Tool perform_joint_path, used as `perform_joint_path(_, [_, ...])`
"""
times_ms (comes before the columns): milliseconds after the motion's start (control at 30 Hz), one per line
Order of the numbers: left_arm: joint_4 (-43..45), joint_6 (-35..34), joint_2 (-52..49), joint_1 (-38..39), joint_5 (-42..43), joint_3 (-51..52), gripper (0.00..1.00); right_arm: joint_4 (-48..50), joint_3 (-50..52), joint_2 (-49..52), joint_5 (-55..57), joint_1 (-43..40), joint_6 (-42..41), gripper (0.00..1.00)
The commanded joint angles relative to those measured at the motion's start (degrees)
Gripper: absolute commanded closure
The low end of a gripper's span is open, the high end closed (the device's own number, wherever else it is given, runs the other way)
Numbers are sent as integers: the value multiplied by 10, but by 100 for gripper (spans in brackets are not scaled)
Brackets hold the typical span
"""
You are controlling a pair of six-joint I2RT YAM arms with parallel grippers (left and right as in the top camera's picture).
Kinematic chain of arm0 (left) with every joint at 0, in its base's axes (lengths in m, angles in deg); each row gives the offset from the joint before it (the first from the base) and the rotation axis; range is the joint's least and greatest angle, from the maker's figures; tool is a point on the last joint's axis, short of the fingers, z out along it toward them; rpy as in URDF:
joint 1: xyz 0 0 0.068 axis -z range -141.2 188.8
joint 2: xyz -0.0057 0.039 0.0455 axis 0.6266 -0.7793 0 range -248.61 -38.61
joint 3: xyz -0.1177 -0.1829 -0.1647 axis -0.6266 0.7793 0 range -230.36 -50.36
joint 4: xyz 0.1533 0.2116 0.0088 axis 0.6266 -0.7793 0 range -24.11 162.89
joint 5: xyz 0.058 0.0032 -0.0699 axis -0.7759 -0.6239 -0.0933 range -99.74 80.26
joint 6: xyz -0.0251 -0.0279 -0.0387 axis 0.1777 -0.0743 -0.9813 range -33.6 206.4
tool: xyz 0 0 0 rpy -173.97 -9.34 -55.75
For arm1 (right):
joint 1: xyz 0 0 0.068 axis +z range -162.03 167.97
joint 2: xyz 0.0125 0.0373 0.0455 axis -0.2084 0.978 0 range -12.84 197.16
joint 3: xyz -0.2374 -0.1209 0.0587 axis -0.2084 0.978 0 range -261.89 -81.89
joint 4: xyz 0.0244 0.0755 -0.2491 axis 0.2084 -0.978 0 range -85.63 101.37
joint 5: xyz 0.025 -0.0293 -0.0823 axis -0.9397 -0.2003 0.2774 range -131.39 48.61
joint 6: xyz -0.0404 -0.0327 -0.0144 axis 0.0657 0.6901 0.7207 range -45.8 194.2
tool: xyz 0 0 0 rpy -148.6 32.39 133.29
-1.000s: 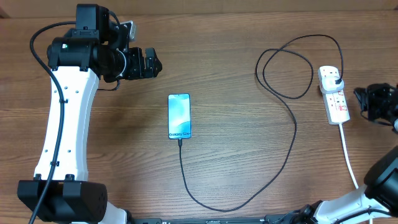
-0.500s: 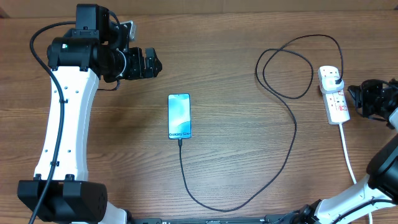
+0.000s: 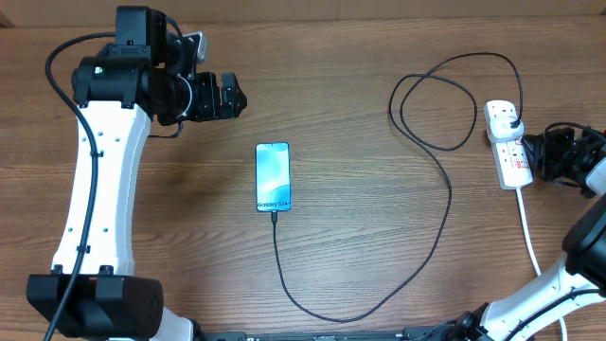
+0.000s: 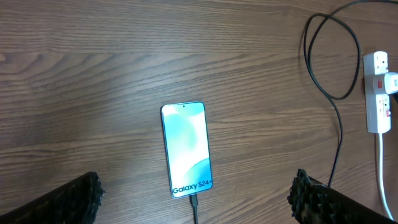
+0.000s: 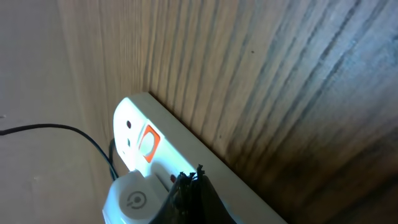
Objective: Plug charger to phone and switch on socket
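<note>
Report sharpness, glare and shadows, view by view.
Overhead: evenly lit, sharp, the phone screen legible. Left wrist: sharp too, no glare. Right wrist: soft close-up, the socket washed out white, dark shadow on the table at lower right.

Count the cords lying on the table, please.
2. The black charger runs from the phone, looping across to the socket. The socket's white cord trails toward the near edge on the right.
</note>
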Motion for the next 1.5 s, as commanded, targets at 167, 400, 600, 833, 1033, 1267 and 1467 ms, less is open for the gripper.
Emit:
perform_joint_path(167, [1, -2, 1, -2, -4, -4, 0, 4, -12, 11, -25, -2, -11, 96])
perform_joint_path(400, [1, -2, 1, -2, -4, -4, 0, -12, -12, 11, -28, -1, -11, 96])
perform_joint_path(600, [1, -2, 1, -2, -4, -4, 0, -42, -11, 11, -28, -1, -11, 96])
perform_joint_path(833, [1, -2, 1, -2, -4, -4, 0, -54, -11, 11, -28, -1, -11, 96])
perform_joint_path(1033, [1, -2, 1, -2, -4, -4, 0, -43, -11, 11, -28, -1, -11, 96])
perform_joint_path(1267, [1, -2, 1, -2, -4, -4, 0, -37, -11, 11, -28, -1, -3, 96])
perform_joint_path(1467, [1, -2, 1, -2, -4, -4, 0, -37, -11, 11, -24, -1, 7, 96])
